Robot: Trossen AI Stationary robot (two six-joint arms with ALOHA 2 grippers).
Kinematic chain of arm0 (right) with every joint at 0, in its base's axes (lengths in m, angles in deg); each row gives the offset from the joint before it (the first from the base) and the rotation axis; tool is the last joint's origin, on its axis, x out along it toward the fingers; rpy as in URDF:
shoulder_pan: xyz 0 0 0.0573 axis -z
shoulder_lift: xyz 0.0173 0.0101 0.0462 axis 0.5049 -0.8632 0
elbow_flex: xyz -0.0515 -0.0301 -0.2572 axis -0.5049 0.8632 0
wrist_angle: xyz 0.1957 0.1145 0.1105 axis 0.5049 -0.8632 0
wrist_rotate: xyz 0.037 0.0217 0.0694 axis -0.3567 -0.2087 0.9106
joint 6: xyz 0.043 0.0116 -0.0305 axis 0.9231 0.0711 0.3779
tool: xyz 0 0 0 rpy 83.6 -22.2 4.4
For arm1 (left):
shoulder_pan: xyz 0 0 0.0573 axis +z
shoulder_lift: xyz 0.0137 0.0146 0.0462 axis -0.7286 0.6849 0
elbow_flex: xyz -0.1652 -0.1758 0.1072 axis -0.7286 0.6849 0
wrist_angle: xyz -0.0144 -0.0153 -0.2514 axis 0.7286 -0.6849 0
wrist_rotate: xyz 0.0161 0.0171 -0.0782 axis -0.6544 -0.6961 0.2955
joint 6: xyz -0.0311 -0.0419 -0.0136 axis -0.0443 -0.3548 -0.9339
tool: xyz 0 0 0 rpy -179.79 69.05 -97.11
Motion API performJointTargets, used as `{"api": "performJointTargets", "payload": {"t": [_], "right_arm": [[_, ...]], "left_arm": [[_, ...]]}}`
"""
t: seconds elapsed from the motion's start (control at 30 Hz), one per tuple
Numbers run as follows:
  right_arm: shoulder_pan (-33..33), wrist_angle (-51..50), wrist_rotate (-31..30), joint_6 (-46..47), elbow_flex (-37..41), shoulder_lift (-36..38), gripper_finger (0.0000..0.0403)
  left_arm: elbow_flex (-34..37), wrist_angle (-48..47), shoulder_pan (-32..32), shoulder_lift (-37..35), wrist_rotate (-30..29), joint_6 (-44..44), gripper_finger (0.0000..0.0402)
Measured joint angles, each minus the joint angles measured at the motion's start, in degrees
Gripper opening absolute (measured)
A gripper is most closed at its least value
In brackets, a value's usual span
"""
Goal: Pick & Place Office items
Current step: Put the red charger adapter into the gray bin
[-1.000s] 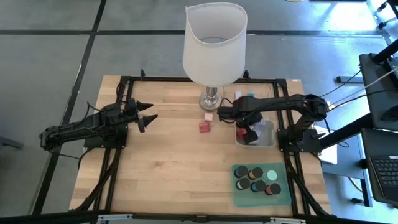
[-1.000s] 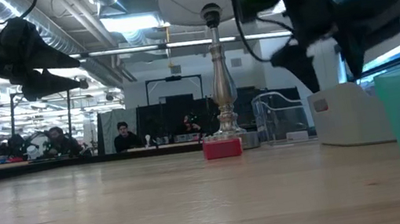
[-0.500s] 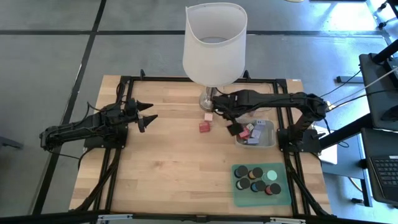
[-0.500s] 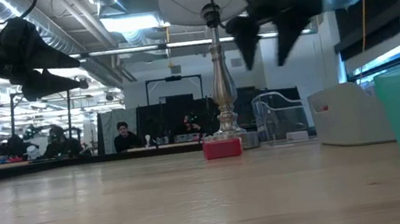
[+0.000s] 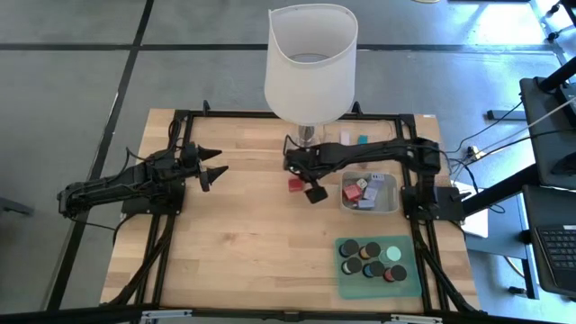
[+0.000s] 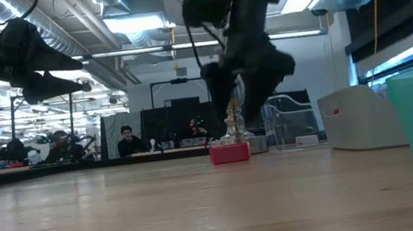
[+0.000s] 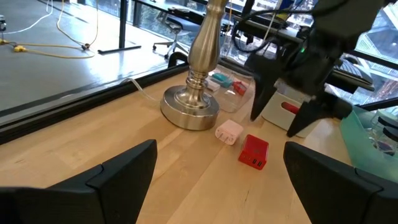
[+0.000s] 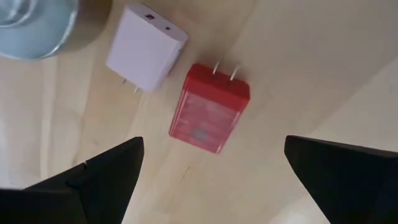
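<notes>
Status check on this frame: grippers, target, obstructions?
Right gripper open, over red block. Left gripper open, waiting at table's left. Pink block and lamp base close beside the red block.

The table is a pale wood-plank top edged by a black metal frame, standing on a grey floor crossed by dark seams. A large lamp with a white shade and a shiny metal base stands at the table's far edge. To one side, a dark stand carries a keyboard, with cables trailing near it. Seen level across the table, the room behind is a wide open workshop: long strip lights and ducts run along the ceiling, and dark monitors sit on distant benches. Two people sit far back among the equipment. Bright windows glow at the right.
</notes>
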Motion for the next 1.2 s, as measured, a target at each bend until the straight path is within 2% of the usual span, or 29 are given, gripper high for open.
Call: {"api": "performJointTargets", "payload": {"t": [0.33,0.53,0.9,1.03,1.2], "right_arm": [[0.17,4.29,-0.92,6.22,0.02,-6.57,0.0391],[0.2,7.29,0.61,6.06,0.04,-9.24,0.0391],[0.94,7.63,2.19,3.01,-0.04,-9.71,0.0388],[0.87,7.57,2.25,1.1,-0.04,-9.75,0.0362],[0.83,7.01,2.85,-1.55,-0.02,-9.79,0.0299]], "left_arm": [[0.0,0.02,0.0,0.0,0.0,0.0,0.0347],[0.0,0.02,0.0,0.0,0.0,0.01,0.0347],[0.0,0.02,0.0,0.0,0.0,0.02,0.0347],[0.0,0.02,0.0,0.0,0.0,0.0,0.0347],[0.0,0.02,0.0,0.0,0.0,0.0,0.0347]]}}
